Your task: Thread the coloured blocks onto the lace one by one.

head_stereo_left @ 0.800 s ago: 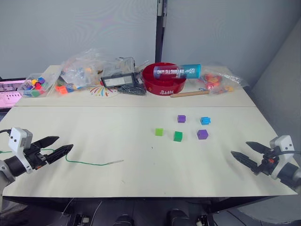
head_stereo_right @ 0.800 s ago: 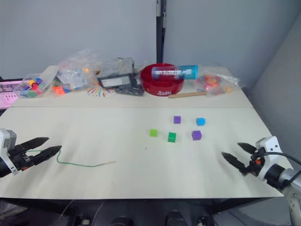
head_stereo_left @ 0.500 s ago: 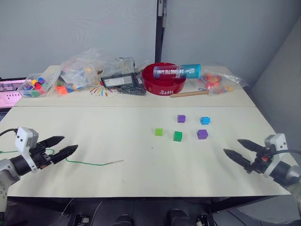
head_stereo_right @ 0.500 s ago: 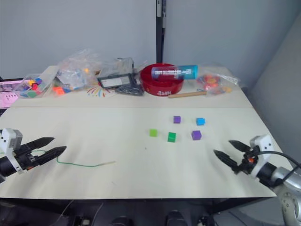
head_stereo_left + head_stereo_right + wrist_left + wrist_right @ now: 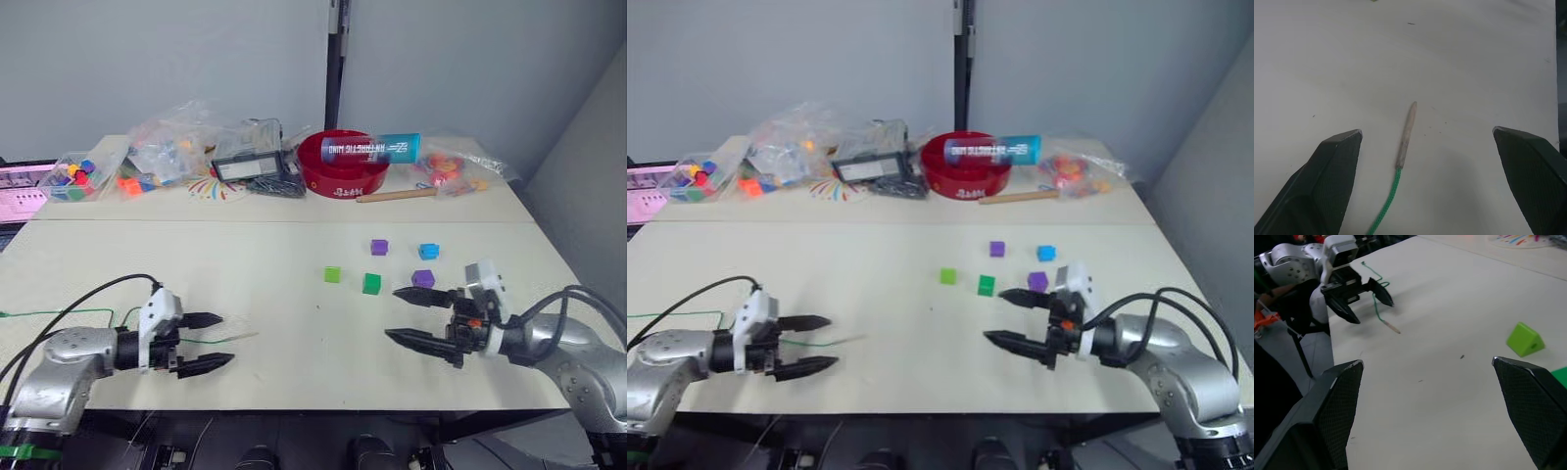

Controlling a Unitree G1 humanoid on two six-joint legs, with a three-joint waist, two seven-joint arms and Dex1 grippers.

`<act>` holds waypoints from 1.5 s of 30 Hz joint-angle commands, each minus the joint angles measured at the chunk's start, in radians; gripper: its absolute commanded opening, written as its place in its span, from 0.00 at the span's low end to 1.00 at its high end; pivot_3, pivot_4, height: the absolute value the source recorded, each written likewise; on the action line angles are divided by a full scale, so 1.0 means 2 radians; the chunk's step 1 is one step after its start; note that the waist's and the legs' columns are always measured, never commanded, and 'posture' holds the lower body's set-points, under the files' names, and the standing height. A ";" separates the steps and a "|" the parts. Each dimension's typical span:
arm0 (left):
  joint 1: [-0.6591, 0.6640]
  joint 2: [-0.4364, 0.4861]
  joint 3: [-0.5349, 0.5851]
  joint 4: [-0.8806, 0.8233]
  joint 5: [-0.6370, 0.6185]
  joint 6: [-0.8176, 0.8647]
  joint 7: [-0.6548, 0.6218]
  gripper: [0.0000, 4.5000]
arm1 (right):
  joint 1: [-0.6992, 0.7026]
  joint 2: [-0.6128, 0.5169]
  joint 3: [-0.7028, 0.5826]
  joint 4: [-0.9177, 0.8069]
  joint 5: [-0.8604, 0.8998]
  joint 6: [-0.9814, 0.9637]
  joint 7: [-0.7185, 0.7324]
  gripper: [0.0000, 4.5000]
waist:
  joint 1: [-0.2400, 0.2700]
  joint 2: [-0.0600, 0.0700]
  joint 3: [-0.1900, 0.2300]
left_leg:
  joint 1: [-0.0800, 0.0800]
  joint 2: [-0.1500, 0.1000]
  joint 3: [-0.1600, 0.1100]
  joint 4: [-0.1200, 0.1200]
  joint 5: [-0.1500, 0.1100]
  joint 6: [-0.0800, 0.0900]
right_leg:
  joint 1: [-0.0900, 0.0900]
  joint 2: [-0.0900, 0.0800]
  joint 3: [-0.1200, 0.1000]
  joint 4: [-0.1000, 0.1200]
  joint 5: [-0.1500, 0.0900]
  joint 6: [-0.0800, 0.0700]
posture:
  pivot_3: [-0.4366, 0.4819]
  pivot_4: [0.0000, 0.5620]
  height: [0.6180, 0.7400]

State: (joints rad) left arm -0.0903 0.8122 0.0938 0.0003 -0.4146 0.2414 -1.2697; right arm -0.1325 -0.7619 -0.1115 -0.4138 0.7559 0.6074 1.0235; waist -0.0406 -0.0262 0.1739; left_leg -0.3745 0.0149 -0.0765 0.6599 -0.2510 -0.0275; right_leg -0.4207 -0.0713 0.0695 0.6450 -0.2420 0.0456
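Both arms have swung inward from the outer edges of the pale surface (image 5: 245,255) within the last second. The left claw (image 5: 215,342) has moved up to the long thin green lace (image 5: 1388,208) and now sits with its black fingers spread wide to either side of the lace's short pale stiff tip (image 5: 1406,134), which lies flat on the surface between them, untouched. The right claw (image 5: 409,315), also spread and holding nothing, has come in close to the cluster of small plastic cubes: the nearer purple cube (image 5: 422,278) is just beside its upper finger, with the darker green cube (image 5: 370,283), light green cube (image 5: 332,274), farther purple cube (image 5: 378,247) and sky blue cube (image 5: 427,251) near by. No cube is on the lace yet. By the look of it, only the left claw is lined up for its first pick, on the tip; the right is not yet lined up on a cube.
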 commanded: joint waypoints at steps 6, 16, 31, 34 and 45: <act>-0.013 -0.013 -0.035 0.059 0.039 -0.045 -0.008 1.00 | 0.021 -0.006 -0.017 -0.044 0.007 0.001 -0.021 0.99 | 0.000 0.000 0.000 | 0.000 0.000 0.000 0.000 0.000 0.000 | 0.000 0.000 0.000 0.000 0.000 0.000 | 0.48 0.27 0.92; -0.030 -0.006 -0.060 0.130 0.055 -0.068 -0.036 0.30 | 0.055 -0.007 -0.044 -0.061 0.012 -0.004 -0.034 1.00 | -0.003 0.000 0.000 | 0.001 0.000 0.000 0.000 0.000 0.000 | 0.001 0.001 0.000 0.001 0.000 0.000 | 0.48 0.27 0.92; -0.070 0.005 -0.047 0.111 0.031 -0.068 -0.055 0.01 | 0.077 0.014 -0.068 -0.054 0.001 -0.020 -0.074 1.00 | -0.001 0.001 -0.001 | 0.001 0.000 0.000 0.000 0.000 0.000 | 0.001 0.000 0.000 0.000 0.000 0.000 | 0.48 0.27 0.92; -0.074 0.009 -0.038 0.085 0.019 -0.046 -0.056 0.01 | 0.084 0.023 -0.082 -0.045 -0.009 -0.027 -0.096 1.00 | -0.001 0.000 -0.001 | 0.001 0.000 0.000 0.000 0.000 0.000 | 0.000 0.000 0.000 0.000 0.000 0.000 | 0.48 0.27 0.92; -0.058 0.040 -0.024 -0.051 -0.018 0.048 -0.042 0.01 | 0.080 0.141 -0.074 0.008 -0.152 -0.082 -0.297 1.00 | -0.004 0.000 -0.001 | 0.000 0.001 0.000 0.000 0.000 0.000 | 0.000 0.001 0.000 0.001 0.000 0.000 | 0.48 0.27 0.92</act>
State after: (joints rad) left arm -0.2117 0.8784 0.0297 -0.0684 -0.4375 0.3352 -1.3578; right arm 0.0478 -0.4974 -0.2714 -0.3843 0.4999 0.4830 0.4895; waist -0.0482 -0.0257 0.1725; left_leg -0.3737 0.0166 -0.0761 0.6600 -0.2513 -0.0268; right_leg -0.4218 -0.0691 0.0702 0.6468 -0.2421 0.0453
